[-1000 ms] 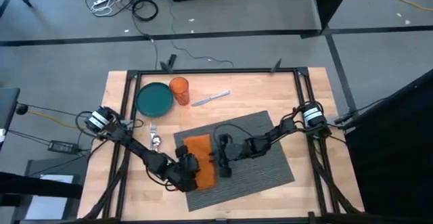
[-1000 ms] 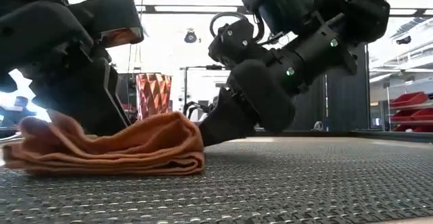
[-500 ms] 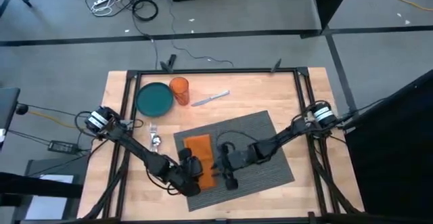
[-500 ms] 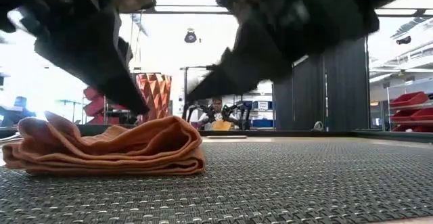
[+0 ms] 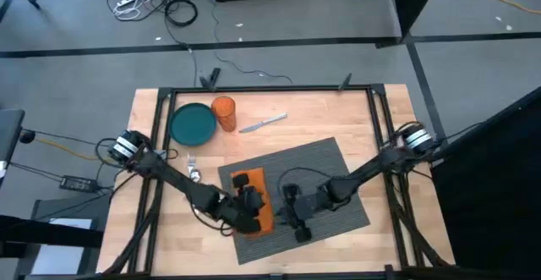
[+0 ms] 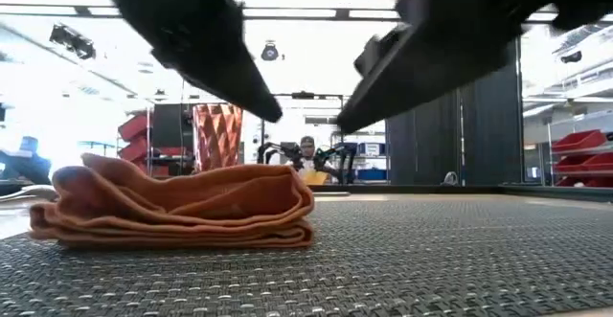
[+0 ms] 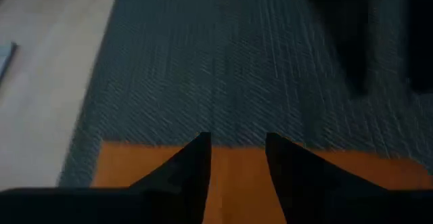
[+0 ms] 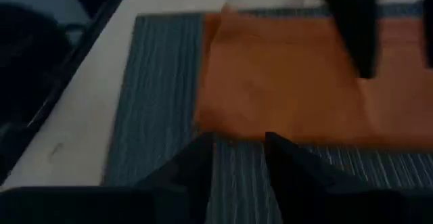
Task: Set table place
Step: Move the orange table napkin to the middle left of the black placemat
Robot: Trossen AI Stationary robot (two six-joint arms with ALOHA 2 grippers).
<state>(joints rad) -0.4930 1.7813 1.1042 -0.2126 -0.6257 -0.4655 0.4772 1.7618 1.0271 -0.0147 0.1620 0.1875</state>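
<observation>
The table (image 5: pixel 355 115) of light wood planks carries everything. On it the dark grey ribbed placemat (image 5: pixel 325 172), the table place, lies flat and turned at an angle, directly under both grippers.

The left gripper (image 5: pixel 247 202) hangs just above the folded orange napkin (image 5: pixel 255 197), which rests on the placemat's left part. In its wrist view the fingers (image 7: pixel 194 160) stand a little apart with nothing between them, so it is released. The right gripper (image 5: pixel 294 210) hovers over bare mat just beside the napkin's right edge; its fingers (image 8: pixel 196 158) are also slightly parted and hold nothing.

Well beyond the left gripper, near the far left corner, are the teal plate (image 5: pixel 192 123) and the orange cup (image 5: pixel 224 112), standing next to each other. The knife (image 5: pixel 264 123) lies a little to the right of the cup, and a fork (image 5: pixel 193 172) lies on the wood just left of the mat.

I judge the placemat to be light, thin and flexible but not limp; it should slide easily on wood. It is best pinched at a free edge or corner, away from the napkin.
</observation>
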